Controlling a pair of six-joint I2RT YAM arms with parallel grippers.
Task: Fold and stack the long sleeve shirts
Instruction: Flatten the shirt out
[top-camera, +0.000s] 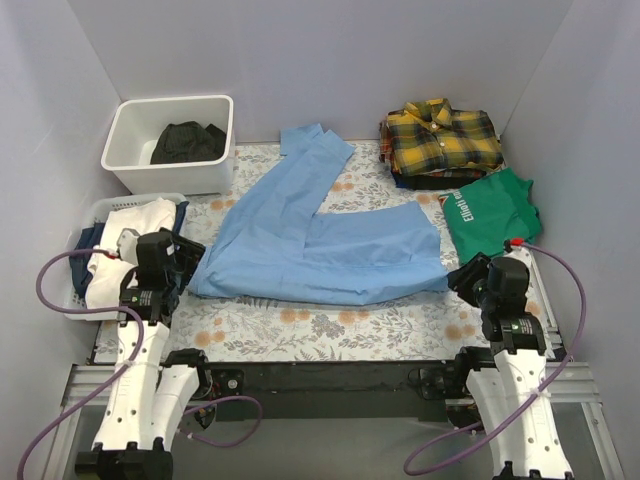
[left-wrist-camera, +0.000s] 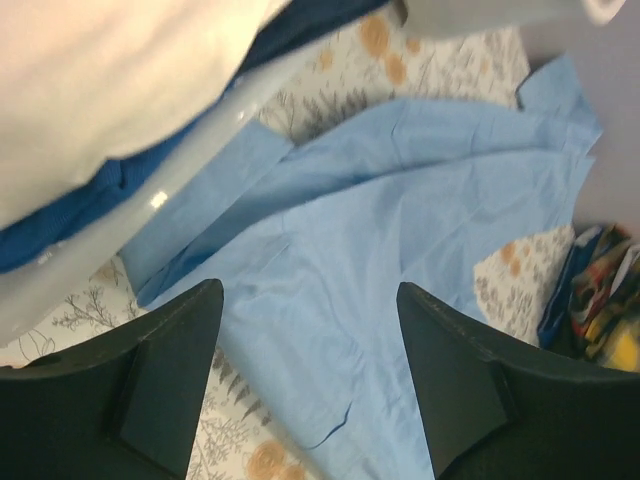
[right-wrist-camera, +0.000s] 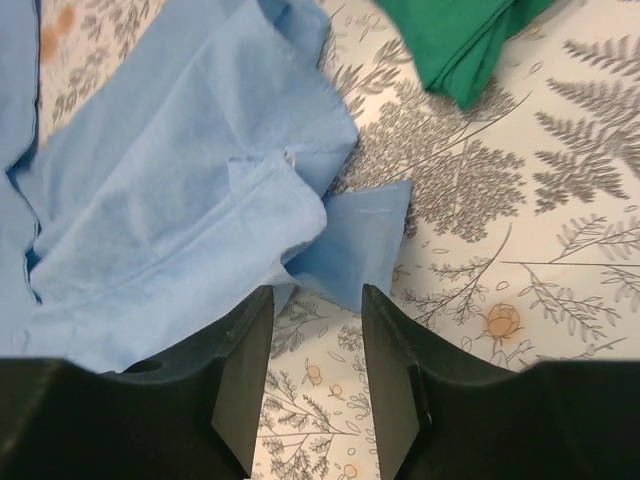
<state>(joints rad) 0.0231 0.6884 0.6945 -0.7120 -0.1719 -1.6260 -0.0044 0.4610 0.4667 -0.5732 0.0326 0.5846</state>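
Blue shirt (top-camera: 325, 255) just beyond both arms' parted jaws

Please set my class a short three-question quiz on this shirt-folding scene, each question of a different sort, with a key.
1. True or false: the plaid shirt lies folded at the far right of the top view.
2. What lies in the white bin?
A. a black garment
B. a green T-shirt
C. a plaid shirt
3. Fill the gap: the left gripper and the right gripper, at either end of the light blue shirt, both stand ___ with nothing between their fingers.

Key: 1 true; 2 A; 3 open.
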